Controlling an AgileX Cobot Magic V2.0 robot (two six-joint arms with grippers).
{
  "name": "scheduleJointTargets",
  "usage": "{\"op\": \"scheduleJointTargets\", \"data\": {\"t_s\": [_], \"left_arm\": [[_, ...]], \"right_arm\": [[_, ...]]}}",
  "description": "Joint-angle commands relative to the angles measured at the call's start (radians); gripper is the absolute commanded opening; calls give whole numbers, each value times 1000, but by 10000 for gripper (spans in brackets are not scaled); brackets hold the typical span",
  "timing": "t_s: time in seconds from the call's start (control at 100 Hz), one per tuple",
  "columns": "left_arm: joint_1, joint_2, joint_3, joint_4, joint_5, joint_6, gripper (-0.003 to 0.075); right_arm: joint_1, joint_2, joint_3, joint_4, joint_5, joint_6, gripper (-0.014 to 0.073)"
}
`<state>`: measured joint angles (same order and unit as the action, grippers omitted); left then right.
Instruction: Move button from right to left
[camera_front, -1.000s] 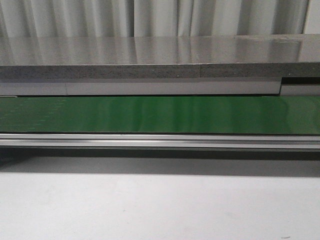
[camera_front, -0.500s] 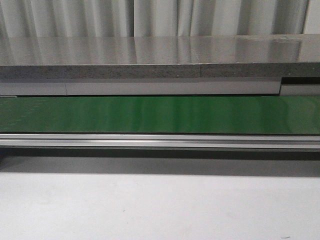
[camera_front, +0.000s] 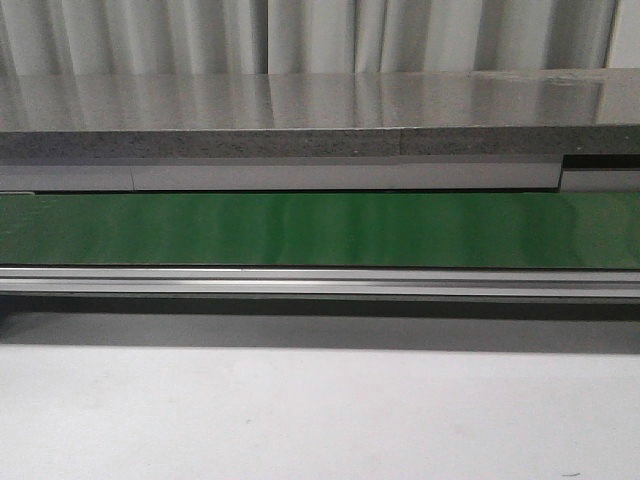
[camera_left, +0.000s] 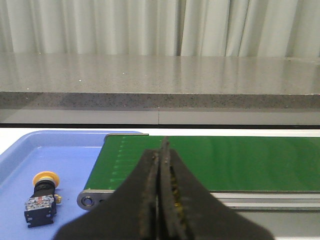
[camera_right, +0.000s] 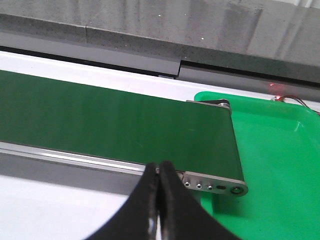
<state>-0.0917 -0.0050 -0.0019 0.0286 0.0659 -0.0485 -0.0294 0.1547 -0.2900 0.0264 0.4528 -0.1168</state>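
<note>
The button (camera_left: 42, 197), with a yellow mushroom head and a black boxy body, lies on its side in the blue tray (camera_left: 55, 150) at the left end of the green belt (camera_front: 320, 230). My left gripper (camera_left: 161, 150) is shut and empty, to the right of the button, in front of the belt's left end. My right gripper (camera_right: 160, 170) is shut and empty, just in front of the belt's rail near its right end. The front view shows the belt bare and neither gripper.
A green tray (camera_right: 280, 150) sits at the belt's right end and shows nothing in its visible part. A grey stone-like shelf (camera_front: 320, 110) runs behind the belt, with curtains behind it. White table surface (camera_front: 320, 410) lies in front of the belt's metal rail (camera_front: 320, 280).
</note>
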Motion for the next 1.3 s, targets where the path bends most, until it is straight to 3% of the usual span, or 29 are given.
{"op": "scheduleJointTargets", "data": {"t_s": [0.0, 0.63, 0.82, 0.94, 1.05, 1.29], "left_arm": [[-3, -31, 45, 1, -73, -10, -20], [-3, -31, 45, 1, -73, -10, -20], [-3, -31, 45, 1, -73, -10, -20], [-3, -31, 45, 1, -73, -10, -20], [-3, -31, 45, 1, -73, -10, -20], [-3, -31, 45, 1, -73, -10, -20]], "right_arm": [[3, 12, -26, -8, -75, -3, -59], [3, 9, -21, -8, -88, -3, -59], [0, 7, 63, -11, -353, 11, -59], [0, -8, 143, -105, -521, 104, -59], [0, -66, 205, -170, -550, 209, -59], [0, -185, 304, -157, -533, 218, -59]]}}
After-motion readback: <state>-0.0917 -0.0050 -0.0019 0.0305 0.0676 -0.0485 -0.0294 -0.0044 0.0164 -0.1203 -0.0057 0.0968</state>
